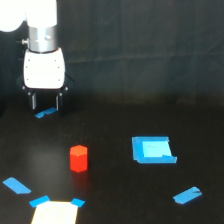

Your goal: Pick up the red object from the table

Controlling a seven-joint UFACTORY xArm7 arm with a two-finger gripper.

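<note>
Red object (pixel 78 158) stands upright on the black desk (pixel 115 130), below and apart from the end effector (pixel 46 103), whose fingers hang parted, holding nothing.

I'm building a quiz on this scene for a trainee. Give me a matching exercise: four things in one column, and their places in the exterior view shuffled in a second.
Things:
1. red object
2. gripper
3. light blue paper square
4. pale paper sheet

Places:
A. bottom edge, left of centre, blue tape at its corners
B. upper left, above the table
C. right of centre, on the table
D. left of centre, standing upright on the table

Pairs: 1-D, 2-B, 3-C, 4-A
</note>
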